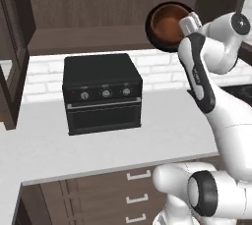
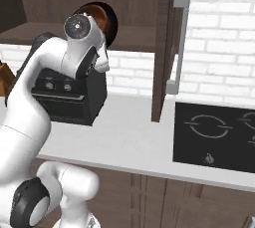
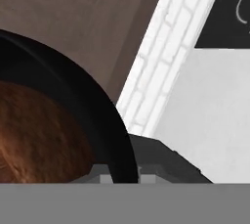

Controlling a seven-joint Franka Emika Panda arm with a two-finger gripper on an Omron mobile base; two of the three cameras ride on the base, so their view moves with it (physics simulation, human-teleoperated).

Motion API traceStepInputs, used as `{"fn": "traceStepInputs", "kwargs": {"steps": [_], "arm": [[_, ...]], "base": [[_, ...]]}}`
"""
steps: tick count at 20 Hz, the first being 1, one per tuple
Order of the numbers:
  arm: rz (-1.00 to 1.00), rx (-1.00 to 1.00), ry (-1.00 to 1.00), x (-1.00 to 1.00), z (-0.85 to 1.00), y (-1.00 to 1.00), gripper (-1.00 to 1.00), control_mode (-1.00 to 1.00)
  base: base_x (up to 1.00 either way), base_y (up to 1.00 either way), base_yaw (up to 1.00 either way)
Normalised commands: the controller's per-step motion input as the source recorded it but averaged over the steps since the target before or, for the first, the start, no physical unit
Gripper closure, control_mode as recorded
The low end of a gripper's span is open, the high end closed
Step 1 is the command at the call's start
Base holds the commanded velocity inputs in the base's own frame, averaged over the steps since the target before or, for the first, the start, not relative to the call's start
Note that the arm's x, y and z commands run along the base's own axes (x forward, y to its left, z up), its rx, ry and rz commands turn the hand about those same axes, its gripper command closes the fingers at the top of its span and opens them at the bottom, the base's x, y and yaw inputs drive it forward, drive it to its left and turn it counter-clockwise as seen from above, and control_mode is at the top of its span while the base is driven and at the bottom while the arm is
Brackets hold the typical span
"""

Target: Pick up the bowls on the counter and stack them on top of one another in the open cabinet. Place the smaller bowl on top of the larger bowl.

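Gripper [image 1: 189, 25] at the cabinet, bowls nested.
Hand view shows the black bowl's [image 3: 105, 120] rim running between the fingertips, so the gripper looks clamped on it. The brown bowl [image 1: 168, 22] sits inside the black one, both tilted toward the camera at the cabinet [image 1: 98, 37] shelf edge, above the counter [image 1: 162, 135] and right of the toaster oven [image 1: 102, 94].

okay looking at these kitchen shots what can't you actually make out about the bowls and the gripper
- Gripper fingertips: cut off at the bottom of the hand view, so open or shut is unclear.
- Black bowl and brown bowl: right side hidden by the arm in the left base view.
- Whether the bowls rest on the cabinet shelf: unclear.
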Motion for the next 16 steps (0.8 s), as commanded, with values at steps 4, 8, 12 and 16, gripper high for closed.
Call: {"fn": "traceStepInputs", "kwargs": {"steps": [4,8,12,16], "arm": [[-0.02,-0.03,0.27,1.0,0.09,0.1,1.0,-1.0],[-0.07,0.0,0.04,1.0,-0.01,0.09,1.0,-1.0],[-0.12,0.0,-0.01,1.0,-0.28,0.04,1.0,-1.0],[-0.09,0.0,-0.11,0.76,-0.38,0.01,-1.0,-1.0]], "base": [[0.0,0.0,0.0],[0.0,0.0,0.0],[0.0,0.0,0.0],[0.0,0.0,0.0]]}}
